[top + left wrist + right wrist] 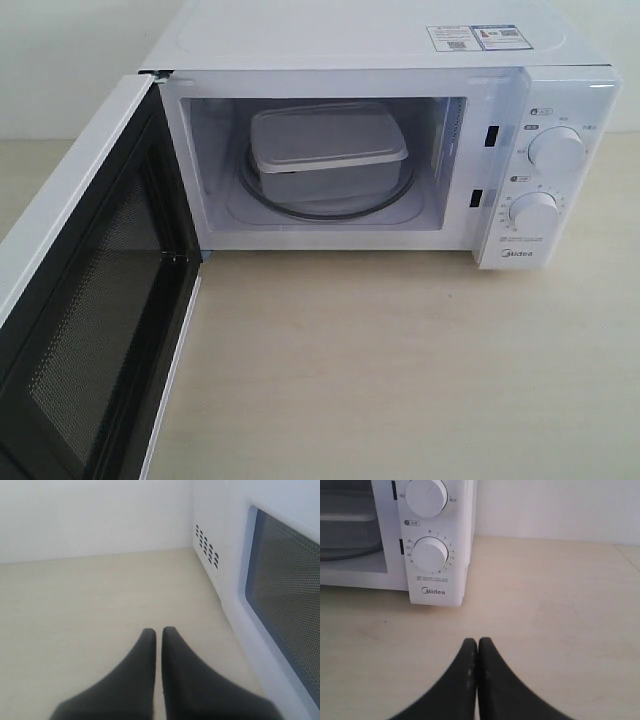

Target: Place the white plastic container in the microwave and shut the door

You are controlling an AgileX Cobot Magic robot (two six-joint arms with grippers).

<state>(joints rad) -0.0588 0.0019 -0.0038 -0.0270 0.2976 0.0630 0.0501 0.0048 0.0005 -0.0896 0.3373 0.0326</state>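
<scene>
Container [328, 150] sits inside microwave [350, 40]; door [100, 300] open. Left gripper [159, 632] fingers together, empty, door alongside. Right gripper [478, 642] fingers together, empty, microwave ahead.

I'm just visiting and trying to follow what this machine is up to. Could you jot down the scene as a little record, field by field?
white plastic container: inside the microwave, on the glass turntable, lid on
door: swung wide open, on the left of the exterior view
left gripper: shut, empty, low over the table beside the door's outer face
right gripper: shut, empty, low over the table, facing the dials
left to do: close the door
</scene>
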